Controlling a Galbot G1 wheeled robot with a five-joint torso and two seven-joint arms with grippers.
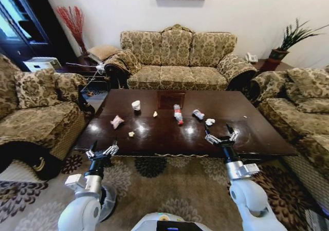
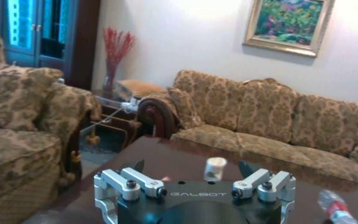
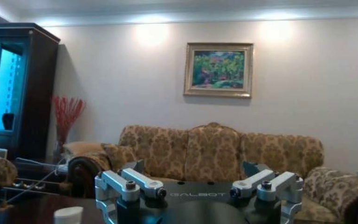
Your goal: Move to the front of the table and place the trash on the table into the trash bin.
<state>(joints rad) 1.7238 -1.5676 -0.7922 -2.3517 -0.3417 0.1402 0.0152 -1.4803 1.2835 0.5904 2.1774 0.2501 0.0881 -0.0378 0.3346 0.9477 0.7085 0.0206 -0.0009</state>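
Glossy dark table [image 1: 164,133], scattered trash [image 1: 178,114].

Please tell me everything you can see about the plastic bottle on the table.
The bottle is small and of clear plastic, with a red label around its middle. It lies on its side on the glossy dark table, near the table's middle, pointing roughly from the sofa side toward the robot. It touches only the tabletop; the silvery wrapper lies apart on its right. Neither gripper is on it. The left wrist view also shows it.
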